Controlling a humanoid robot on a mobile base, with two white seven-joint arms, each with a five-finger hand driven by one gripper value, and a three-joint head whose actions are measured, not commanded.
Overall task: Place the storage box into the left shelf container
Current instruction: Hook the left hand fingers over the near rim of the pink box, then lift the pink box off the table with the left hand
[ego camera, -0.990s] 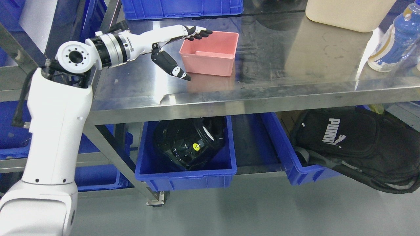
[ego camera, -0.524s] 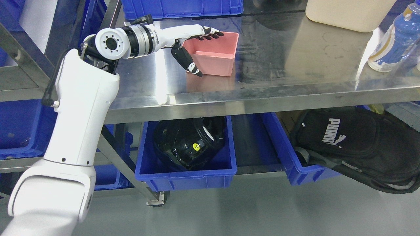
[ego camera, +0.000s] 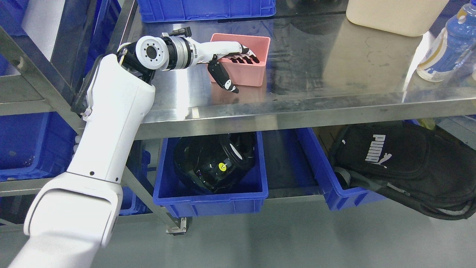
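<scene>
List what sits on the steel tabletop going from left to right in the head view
left hand reaching into the pink storage box → cream container → blue bottle at the right edge.

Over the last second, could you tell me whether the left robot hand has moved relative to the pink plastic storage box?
Yes. The left robot hand moved rightward; its fingers now dip inside the pink plastic storage box.

Pink storage box [ego camera: 248,69], white-and-black robot hand [ego camera: 227,61], blue bin [ego camera: 208,195], black backpack [ego camera: 409,167] with white logo.
</scene>
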